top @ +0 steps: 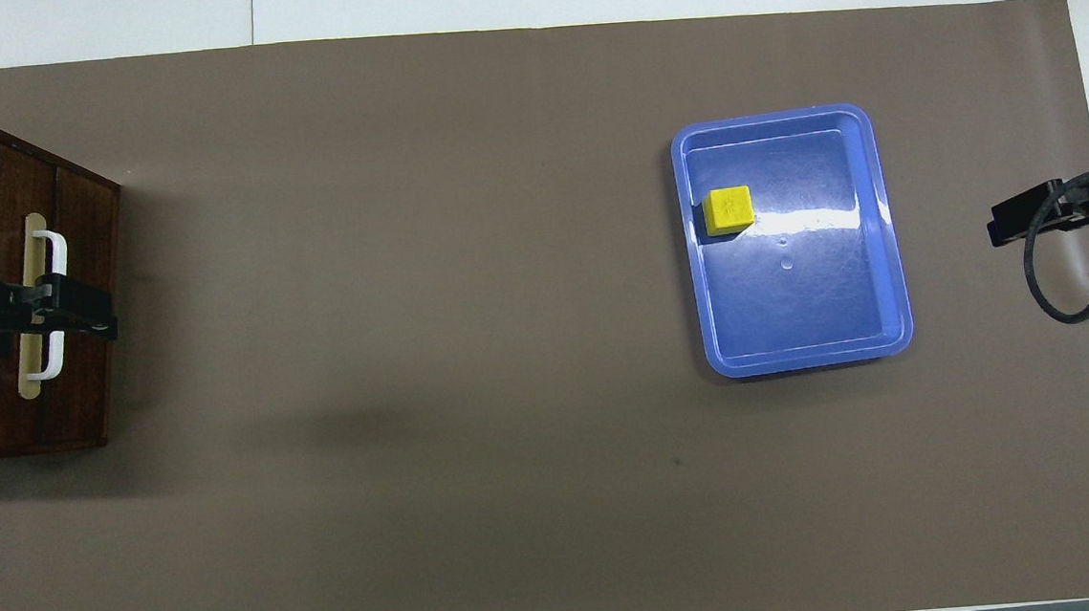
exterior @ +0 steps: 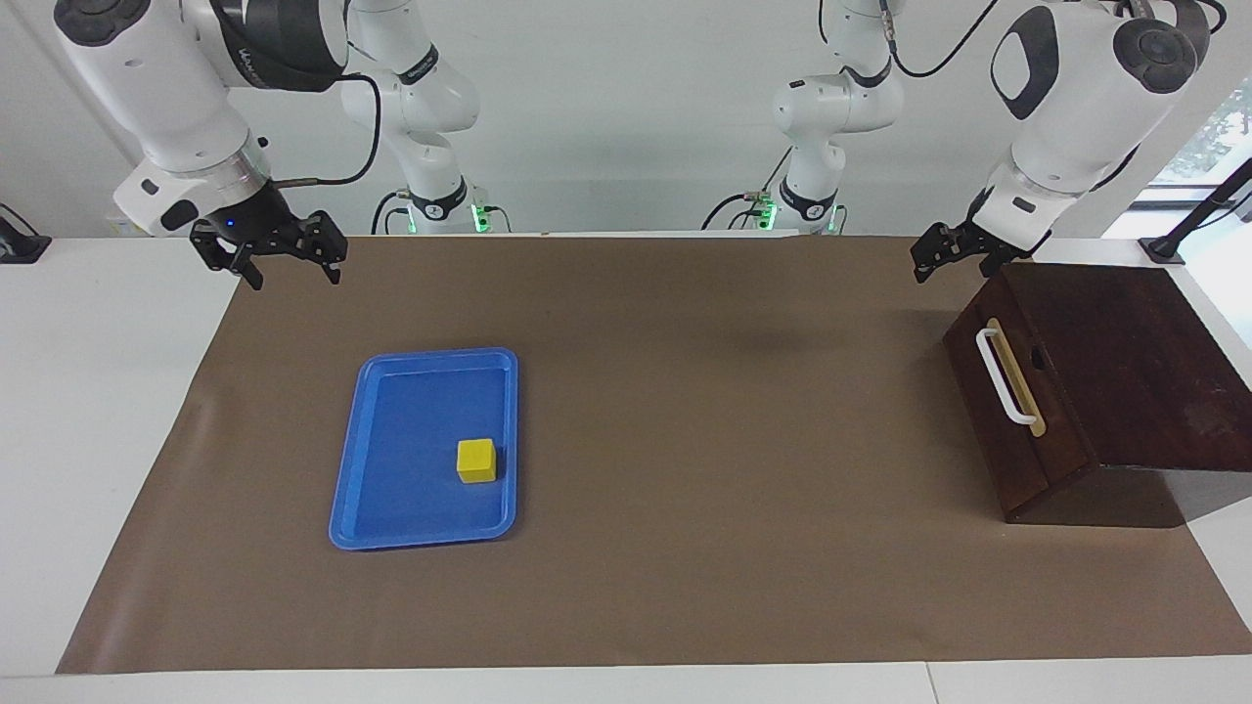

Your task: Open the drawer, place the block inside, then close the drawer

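Observation:
The drawer (exterior: 1007,420) of the dark brown wooden box is shut, and its white bar handle (exterior: 1003,376) faces the middle of the table; it also shows in the overhead view (top: 51,302). The yellow block (exterior: 476,461) sits in the blue tray (exterior: 391,364); the overhead view shows the block (top: 728,209) too. My left gripper (exterior: 951,266) is open and empty. It hangs in the air over the drawer's front and touches nothing; from overhead it (top: 76,317) covers the handle. My right gripper (exterior: 293,277) is open and empty, raised over the mat's edge at the right arm's end (top: 1027,217).
A brown mat (exterior: 685,440) covers the table. The blue tray (top: 781,118) lies toward the right arm's end, and the box (exterior: 1125,362) stands at the left arm's end. A black cable (top: 1052,299) loops above the right gripper.

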`<state>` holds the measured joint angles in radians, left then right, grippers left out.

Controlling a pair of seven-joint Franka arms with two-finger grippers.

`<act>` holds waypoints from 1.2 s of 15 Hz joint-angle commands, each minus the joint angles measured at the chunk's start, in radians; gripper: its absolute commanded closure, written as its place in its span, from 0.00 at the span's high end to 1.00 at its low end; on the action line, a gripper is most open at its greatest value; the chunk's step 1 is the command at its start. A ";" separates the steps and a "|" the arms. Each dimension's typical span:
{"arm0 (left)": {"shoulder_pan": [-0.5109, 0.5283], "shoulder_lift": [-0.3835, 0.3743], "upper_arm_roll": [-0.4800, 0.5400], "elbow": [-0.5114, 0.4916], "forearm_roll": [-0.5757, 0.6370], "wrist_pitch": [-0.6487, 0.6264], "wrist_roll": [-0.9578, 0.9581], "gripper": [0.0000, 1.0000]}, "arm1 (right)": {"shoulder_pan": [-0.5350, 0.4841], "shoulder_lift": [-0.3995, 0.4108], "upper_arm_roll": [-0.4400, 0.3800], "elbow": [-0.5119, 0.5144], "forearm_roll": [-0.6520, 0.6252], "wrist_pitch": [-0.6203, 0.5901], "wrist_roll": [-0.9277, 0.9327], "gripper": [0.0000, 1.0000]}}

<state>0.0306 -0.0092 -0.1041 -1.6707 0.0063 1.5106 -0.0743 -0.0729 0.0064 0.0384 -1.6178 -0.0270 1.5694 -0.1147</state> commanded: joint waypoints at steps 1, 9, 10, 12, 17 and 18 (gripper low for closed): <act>-0.003 -0.012 0.007 0.000 -0.008 -0.015 0.004 1.00 | -0.007 -0.008 0.012 -0.002 -0.024 0.015 0.003 1.00; -0.003 -0.012 0.007 0.000 -0.008 -0.015 0.004 1.00 | -0.019 0.006 0.009 -0.071 0.091 0.064 0.292 1.00; -0.003 -0.012 0.007 0.000 -0.008 -0.015 0.004 1.00 | -0.021 0.027 0.009 -0.079 0.116 0.076 0.373 1.00; -0.003 -0.012 0.007 0.000 -0.008 -0.015 0.004 1.00 | -0.024 0.078 0.009 -0.088 0.188 0.104 0.507 1.00; -0.003 -0.012 0.007 0.000 -0.008 -0.015 0.004 1.00 | -0.018 0.158 0.005 -0.213 0.402 0.298 0.843 1.00; -0.003 -0.012 0.007 0.000 -0.008 -0.015 0.004 1.00 | -0.015 0.162 0.005 -0.249 0.432 0.348 0.913 1.00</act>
<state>0.0306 -0.0092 -0.1041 -1.6707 0.0063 1.5106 -0.0743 -0.0847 0.1736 0.0370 -1.7862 0.3380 1.8289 0.6731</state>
